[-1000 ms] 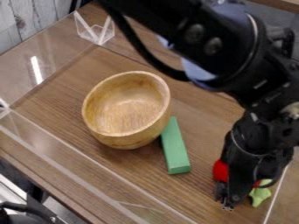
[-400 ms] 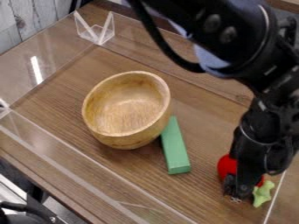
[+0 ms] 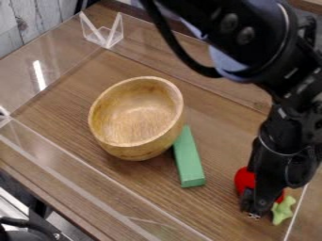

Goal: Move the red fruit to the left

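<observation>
Fruit is the whole matter here: the red fruit (image 3: 246,178), a small matte toy strawberry, sits low on the tabletop (image 3: 75,104) near its front right corner, partly hidden behind the black gripper (image 3: 262,200), with a pale green leafy bit (image 3: 283,208) showing just beside the gripper's tip. The gripper points straight down over it and its jaws stand apart, closed on nothing; whether a finger already touches the fruit cannot be told, since the arm covers most of it. Judging from the matte surface and the rounded shape, it is probably light and soft, able to take a firm squeeze but apt to squirt out sideways if pinched off-centre. The best hold looks to be across the widest part of the red body, low and square, not on the thin leafy cap, which would likely bend or slip. To the left lie the flat green block (image 3: 187,157) and, touching it, the wooden bowl (image 3: 135,117); a light fruit carried that way should clear both if lifted first rather than dragged.
</observation>
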`<control>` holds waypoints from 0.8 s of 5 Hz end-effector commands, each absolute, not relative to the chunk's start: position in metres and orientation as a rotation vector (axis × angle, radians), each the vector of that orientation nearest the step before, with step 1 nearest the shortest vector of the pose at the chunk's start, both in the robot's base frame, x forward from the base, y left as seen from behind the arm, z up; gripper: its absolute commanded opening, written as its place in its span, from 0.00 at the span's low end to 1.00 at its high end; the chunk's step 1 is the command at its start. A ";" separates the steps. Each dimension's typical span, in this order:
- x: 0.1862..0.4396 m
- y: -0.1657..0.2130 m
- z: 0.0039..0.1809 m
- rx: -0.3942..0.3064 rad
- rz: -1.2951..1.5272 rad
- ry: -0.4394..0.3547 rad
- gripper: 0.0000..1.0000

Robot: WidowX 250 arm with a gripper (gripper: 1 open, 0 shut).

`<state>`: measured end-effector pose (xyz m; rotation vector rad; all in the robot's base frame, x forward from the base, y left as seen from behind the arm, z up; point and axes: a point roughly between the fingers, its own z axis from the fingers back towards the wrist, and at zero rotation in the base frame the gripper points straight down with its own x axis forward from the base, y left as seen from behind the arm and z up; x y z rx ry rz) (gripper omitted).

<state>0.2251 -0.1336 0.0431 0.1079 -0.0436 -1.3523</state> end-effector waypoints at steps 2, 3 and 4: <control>0.231 -0.154 0.031 0.082 -1.416 -0.075 1.00; 0.226 -0.152 0.022 0.067 -1.423 -0.070 1.00; 0.220 -0.150 0.019 0.054 -1.429 -0.065 1.00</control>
